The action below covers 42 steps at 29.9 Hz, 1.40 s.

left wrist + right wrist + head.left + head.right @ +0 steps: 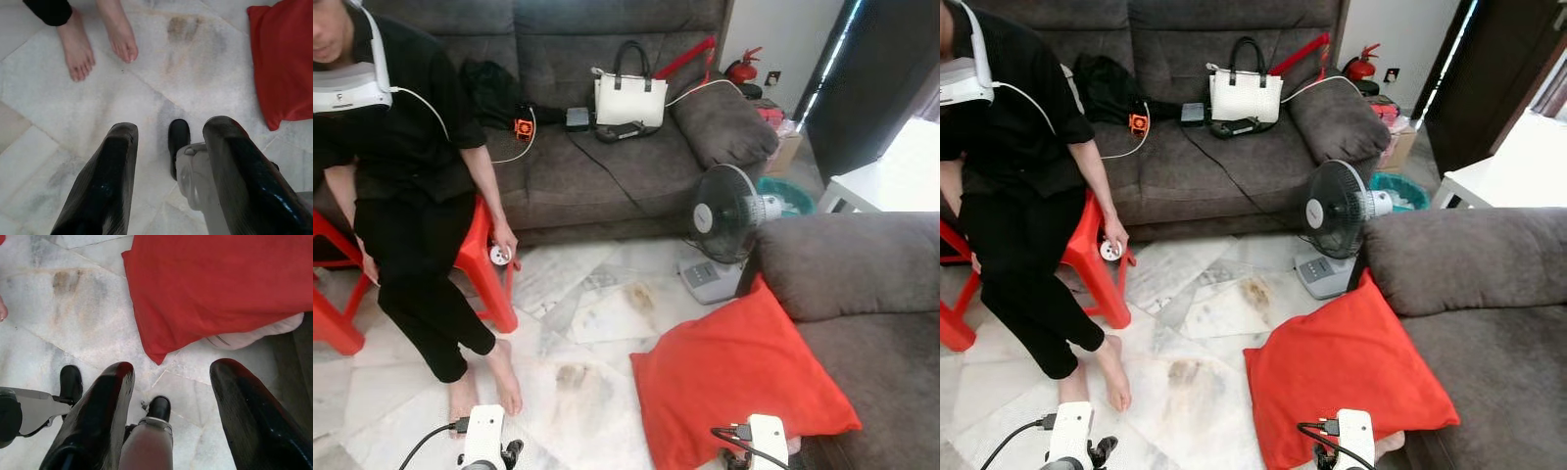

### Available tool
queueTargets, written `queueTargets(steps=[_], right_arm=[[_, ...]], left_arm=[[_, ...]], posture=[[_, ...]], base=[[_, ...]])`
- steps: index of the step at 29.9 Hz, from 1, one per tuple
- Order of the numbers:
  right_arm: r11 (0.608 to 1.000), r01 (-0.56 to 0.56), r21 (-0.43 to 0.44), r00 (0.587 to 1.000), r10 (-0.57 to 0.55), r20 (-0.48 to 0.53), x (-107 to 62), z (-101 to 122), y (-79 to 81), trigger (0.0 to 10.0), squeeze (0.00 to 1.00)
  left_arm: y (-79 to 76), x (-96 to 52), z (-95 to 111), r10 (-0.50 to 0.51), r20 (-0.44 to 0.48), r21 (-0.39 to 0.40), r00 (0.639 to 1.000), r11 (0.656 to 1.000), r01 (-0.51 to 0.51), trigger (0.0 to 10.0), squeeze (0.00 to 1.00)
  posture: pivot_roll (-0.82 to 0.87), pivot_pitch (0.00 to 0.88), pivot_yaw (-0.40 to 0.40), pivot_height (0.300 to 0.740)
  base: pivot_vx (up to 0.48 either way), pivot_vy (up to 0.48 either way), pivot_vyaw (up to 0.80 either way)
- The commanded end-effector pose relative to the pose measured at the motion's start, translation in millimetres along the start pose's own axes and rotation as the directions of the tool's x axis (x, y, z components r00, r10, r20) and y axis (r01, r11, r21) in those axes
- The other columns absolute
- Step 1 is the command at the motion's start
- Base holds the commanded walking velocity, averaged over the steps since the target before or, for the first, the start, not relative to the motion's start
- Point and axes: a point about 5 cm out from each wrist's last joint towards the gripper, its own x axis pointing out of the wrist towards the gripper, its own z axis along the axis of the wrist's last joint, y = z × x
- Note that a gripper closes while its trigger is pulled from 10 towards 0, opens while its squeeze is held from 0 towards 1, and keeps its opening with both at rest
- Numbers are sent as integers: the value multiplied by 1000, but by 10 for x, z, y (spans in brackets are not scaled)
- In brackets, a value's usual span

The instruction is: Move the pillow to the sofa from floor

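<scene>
A red pillow [734,377] lies on the pale marble floor [578,392], its far corner leaning against the front of a grey sofa section [862,294] on my right. Something pale pokes out from under its near edge. My right jaws [171,401] hang above the floor just short of the pillow's near corner, wide open and holding nothing. My left jaws [168,166] hang over bare tile to the left of the pillow, also wide open and empty. Beyond the pillow stands a small black fan [724,211]. A person in black [401,166] sits on a red stool [484,264] to the left, bare feet on the floor. A second grey sofa [607,157] behind carries a white handbag [629,98].
</scene>
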Motion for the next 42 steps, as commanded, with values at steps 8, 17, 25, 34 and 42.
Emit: queueTargets(steps=[8, 17, 25, 34, 42], right_arm=[[1000, 7, 12, 1000, -7, -5, -5, -11, -20, 10000, 0], [1000, 2, 8, 1000, -2, -8, -4, -11, -17, 10000, 0], [1000, 0, 7, 1000, 0, -9, -3, -12, -13, 10000, 0], [1000, 1, 5, 1000, -1, -9, -4, -11, -16, 10000, 0], [1000, -1, 3, 1000, 1, -10, -4, -11, -17, 10000, 0]], left_arm=[[4, -6, -43, 3, -25, -8, 1000, 1000, -4, 10000, 0], [5, -4, -30, 0, -18, 12, 1000, 1000, 0, 10000, 0], [11, -3, -19, -2, -16, 45, 1000, 999, 3, 10000, 0], [6, -2, -22, -10, -23, 56, 1000, 998, 11, 10000, 0], [1, -1, -23, -15, -26, 52, 1000, 998, 16, 10000, 0]], posture=[[137, 40, -59, 740], [140, 40, -59, 740], [140, 40, -58, 740], [140, 39, -59, 740], [140, 39, -60, 740]], base=[[0, 324, 0], [0, 180, 0], [0, -38, 0], [0, -356, 0], [0, -359, 0]])
